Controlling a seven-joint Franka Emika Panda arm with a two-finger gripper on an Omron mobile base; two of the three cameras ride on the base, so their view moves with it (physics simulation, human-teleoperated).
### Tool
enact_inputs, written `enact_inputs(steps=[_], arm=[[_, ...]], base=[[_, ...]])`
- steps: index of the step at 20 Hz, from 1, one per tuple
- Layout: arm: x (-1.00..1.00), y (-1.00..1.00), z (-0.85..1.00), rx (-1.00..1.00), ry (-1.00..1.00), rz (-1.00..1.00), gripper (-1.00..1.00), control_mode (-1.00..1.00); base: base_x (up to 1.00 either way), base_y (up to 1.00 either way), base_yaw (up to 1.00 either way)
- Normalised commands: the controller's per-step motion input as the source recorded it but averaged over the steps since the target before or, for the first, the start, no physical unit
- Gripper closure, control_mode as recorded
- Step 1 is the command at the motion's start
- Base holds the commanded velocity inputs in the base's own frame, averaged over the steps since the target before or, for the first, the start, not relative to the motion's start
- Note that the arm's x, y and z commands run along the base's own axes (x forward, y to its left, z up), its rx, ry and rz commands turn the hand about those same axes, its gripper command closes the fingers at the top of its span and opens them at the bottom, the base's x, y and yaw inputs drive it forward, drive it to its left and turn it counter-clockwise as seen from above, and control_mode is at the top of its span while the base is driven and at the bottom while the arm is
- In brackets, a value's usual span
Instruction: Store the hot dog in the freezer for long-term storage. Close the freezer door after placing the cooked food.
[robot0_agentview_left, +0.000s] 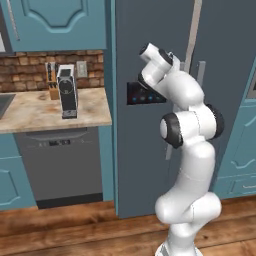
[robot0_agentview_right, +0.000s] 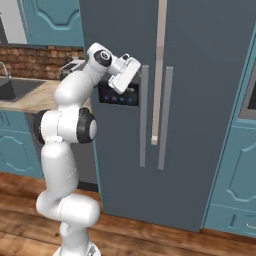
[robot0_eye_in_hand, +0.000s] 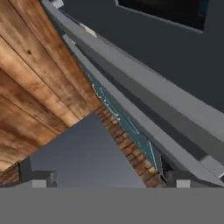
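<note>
The freezer door (robot0_agentview_left: 145, 160) (robot0_agentview_right: 117, 150) stands shut, with its black dispenser panel (robot0_agentview_right: 119, 95) facing out. My gripper (robot0_agentview_right: 139, 74) is raised beside that panel, right at the door's long vertical handle (robot0_agentview_right: 144, 120). In the hand view the handle (robot0_eye_in_hand: 144, 100) runs as a grey bar slanting from upper left to lower right. My gripper (robot0_eye_in_hand: 107, 178) is open there, its fingertips (robot0_eye_in_hand: 37, 177) wide apart, and the bar passes close to the right one. Nothing is held. The hot dog is out of view, and the freezer's inside is hidden behind the shut door.
Left of the fridge, a counter (robot0_agentview_left: 30, 112) carries a dark coffee machine (robot0_agentview_left: 67, 92) and a knife block (robot0_agentview_left: 51, 80), over a grey dishwasher (robot0_agentview_left: 60, 165). A sink (robot0_agentview_right: 15, 89) lies further left. Teal cabinets (robot0_agentview_right: 235, 185) flank the fridge on the right. Wood floor (robot0_agentview_left: 60, 230) lies below.
</note>
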Motion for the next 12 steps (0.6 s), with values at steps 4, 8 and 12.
enact_inputs(steps=[4, 8, 12], arm=[[0.77, -0.74, 0.0, 0.19, -0.53, 0.07, -1.0, -1.0], [0.41, -0.5, 0.0, 0.27, -0.32, 0.05, -1.0, -1.0], [-0.57, -0.03, 0.05, 0.28, -0.53, 0.03, -1.0, -1.0]], base=[[0.0, 0.0, 0.0], [0.0, 0.0, 0.0], [0.0, 0.0, 0.0]])
